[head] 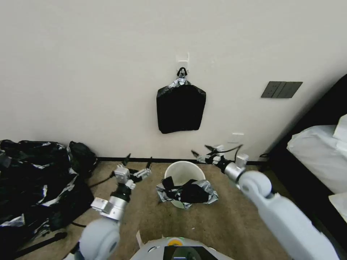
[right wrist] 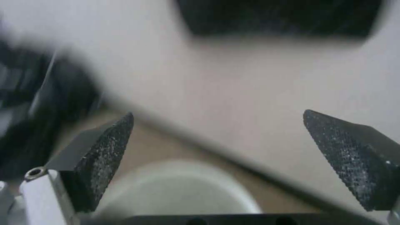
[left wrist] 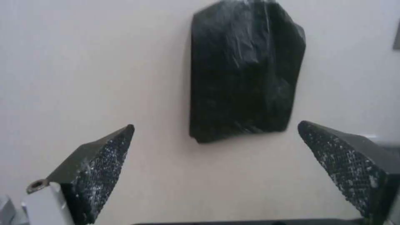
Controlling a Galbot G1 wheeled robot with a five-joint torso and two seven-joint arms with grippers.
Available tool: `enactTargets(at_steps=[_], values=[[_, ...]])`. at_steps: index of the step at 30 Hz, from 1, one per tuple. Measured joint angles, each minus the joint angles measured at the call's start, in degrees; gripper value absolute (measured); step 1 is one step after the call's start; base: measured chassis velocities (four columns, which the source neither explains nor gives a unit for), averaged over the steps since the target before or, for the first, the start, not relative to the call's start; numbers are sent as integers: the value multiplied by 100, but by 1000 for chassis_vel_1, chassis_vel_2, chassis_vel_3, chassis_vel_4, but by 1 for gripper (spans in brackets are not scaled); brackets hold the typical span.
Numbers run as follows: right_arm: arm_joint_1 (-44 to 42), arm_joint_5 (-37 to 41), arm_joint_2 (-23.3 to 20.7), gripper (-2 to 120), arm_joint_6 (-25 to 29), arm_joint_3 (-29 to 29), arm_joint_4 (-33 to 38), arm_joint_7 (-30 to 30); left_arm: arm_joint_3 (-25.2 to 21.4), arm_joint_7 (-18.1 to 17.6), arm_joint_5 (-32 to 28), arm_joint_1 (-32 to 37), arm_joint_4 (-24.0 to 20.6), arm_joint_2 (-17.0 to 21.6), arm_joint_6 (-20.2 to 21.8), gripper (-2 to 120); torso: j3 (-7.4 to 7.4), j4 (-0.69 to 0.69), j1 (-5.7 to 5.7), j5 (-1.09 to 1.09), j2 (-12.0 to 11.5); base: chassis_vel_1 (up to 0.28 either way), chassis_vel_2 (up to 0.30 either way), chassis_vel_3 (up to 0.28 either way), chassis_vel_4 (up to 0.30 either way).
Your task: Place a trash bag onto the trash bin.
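The white trash bin (head: 183,170) stands on the carpet by the wall and appears blurred in the right wrist view (right wrist: 179,187). The glossy black trash bag (head: 188,191) lies crumpled over the bin's near rim and hangs down its front. My left gripper (head: 138,160) hovers open to the left of the bin with nothing between its fingers. In the left wrist view the left gripper (left wrist: 216,125) faces the wall. My right gripper (head: 201,150) hangs open just above the bin's far right rim, also empty. The right gripper (right wrist: 218,113) faces the wall.
A flat stack of black bags (head: 180,108) (left wrist: 246,72) (right wrist: 279,15) hangs from a wall clip above the bin. A big heap of black plastic (head: 32,180) fills the floor at left. A white bed (head: 318,155) stands at right. A dark wall plate (head: 282,89) sits on the wall.
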Motion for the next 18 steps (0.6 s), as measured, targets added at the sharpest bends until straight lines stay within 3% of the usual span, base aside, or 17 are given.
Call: enactTargets(at_steps=[2, 5, 6, 10, 11, 12, 13, 15, 16, 18], values=[[615, -488, -231, 100, -429, -341, -526, -914, -228, 201, 61, 19, -1, -40, 35, 100, 0, 3, 0, -4, 0, 0, 0, 0, 0], [961, -699, -342, 100, -580, -641, -797, -1202, -313, 277, 100, 32, 0, -54, 31, 100, -1, 3, 0, -5, 0, 0, 0, 0, 0], [961, -699, -342, 100, -580, -641, -797, -1202, -313, 277, 100, 32, 0, -54, 31, 100, -1, 3, 0, -5, 0, 0, 0, 0, 0], [2245, -831, -332, 100, -931, -1870, -1791, -1505, -459, 418, 161, 44, 26, -116, 21, 100, 0, 2, 0, -4, 0, 0, 0, 0, 0], [2245, -831, -332, 100, -931, -1870, -1791, -1505, -459, 418, 161, 44, 26, -116, 21, 100, 0, 2, 0, -4, 0, 0, 0, 0, 0], [2600, -829, -266, 100, -996, -2211, -2056, -1520, -490, 449, 176, 43, 20, -131, 21, 100, 0, 4, 0, 3, 0, 0, 0, 0, 0], [3051, -847, -167, 100, -1071, -2679, -2347, -1519, -506, 466, 181, 36, -12, -135, 22, 100, 0, 4, 0, -7, 0, 0, 0, 0, 0], [3347, -860, -112, 100, -1190, -3027, -2504, -1512, -511, 467, 182, 32, -37, -134, 25, 100, 0, 7, 0, -4, 0, 0, 0, 0, 0], [3852, -862, -56, 100, -1443, -3612, -2718, -1474, -517, 466, 182, 36, -84, -141, 30, 100, 0, 7, 0, -2, 0, 0, 0, 0, 0], [4275, -852, -30, 99, -1627, -4174, -2946, -1414, -516, 466, 196, 68, -144, -191, 37, 100, -1, 4, 0, -7, 0, 0, 0, 0, 0]])
